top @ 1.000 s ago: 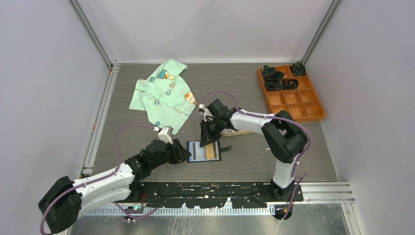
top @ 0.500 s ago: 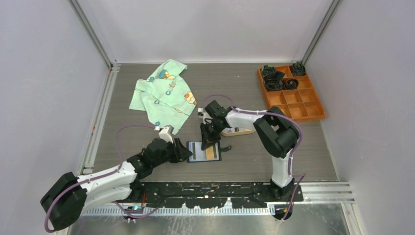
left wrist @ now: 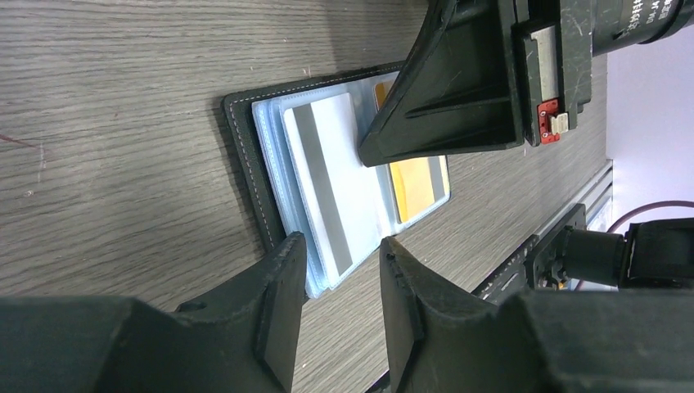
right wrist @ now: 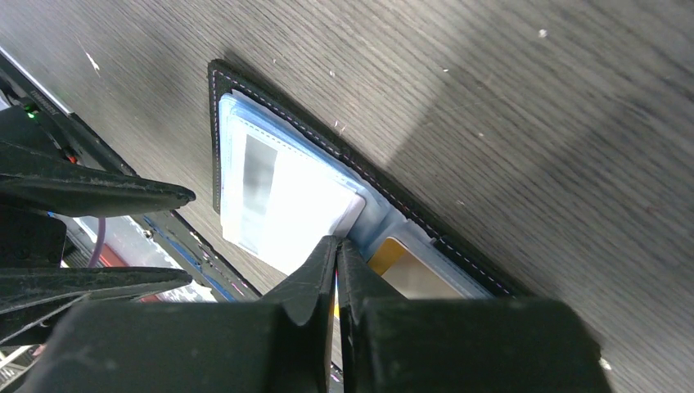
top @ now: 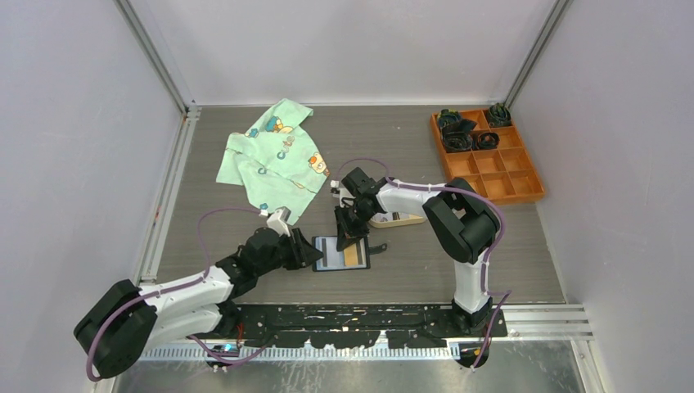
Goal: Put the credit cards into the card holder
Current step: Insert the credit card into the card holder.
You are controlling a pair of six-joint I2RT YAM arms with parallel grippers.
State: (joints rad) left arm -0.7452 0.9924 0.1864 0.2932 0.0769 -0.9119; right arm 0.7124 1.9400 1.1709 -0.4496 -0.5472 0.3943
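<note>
Worked on grey wood-grain table [top: 409, 139], pale walls.
Met at card holder [left wrist: 245, 172]: left gripper [left wrist: 342, 246] narrowly parted, right gripper [right wrist: 335, 243] closed.

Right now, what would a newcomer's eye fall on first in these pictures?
The black card holder lies open at the near centre of the table, a white grey-striped card in one sleeve, a yellow card in the other. The shut right gripper points at its fold; the left gripper straddles its edge, jaws parted. Behind lie a green patterned cloth, left, and an orange compartment tray, right.
</note>
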